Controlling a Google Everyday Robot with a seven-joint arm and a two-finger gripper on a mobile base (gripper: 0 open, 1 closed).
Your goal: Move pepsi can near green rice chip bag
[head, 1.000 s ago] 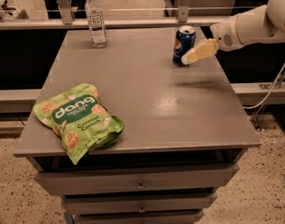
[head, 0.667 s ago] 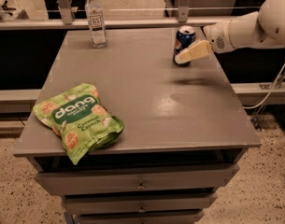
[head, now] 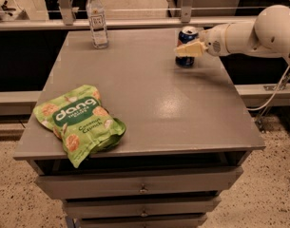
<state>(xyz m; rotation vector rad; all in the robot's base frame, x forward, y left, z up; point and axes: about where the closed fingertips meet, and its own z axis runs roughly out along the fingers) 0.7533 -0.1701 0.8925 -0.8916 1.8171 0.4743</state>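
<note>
The pepsi can [head: 187,34], dark blue with a silver top, stands upright at the far right of the grey table [head: 154,103]. My gripper [head: 183,50] reaches in from the right on a white arm [head: 244,34] and is right at the can, its cream tip crossing the can's front. The green rice chip bag [head: 80,122] lies flat at the near left corner of the table, far from the can, with white "dang" lettering.
A clear plastic water bottle [head: 97,18] stands upright at the far left of the table. Drawers [head: 142,189] sit under the tabletop. A rail and dark shelving run behind the table. A cable [head: 273,96] hangs at the right.
My gripper has moved left and a little down, from beside the can's right side to across the can's front. The can, bag and bottle have not moved.
</note>
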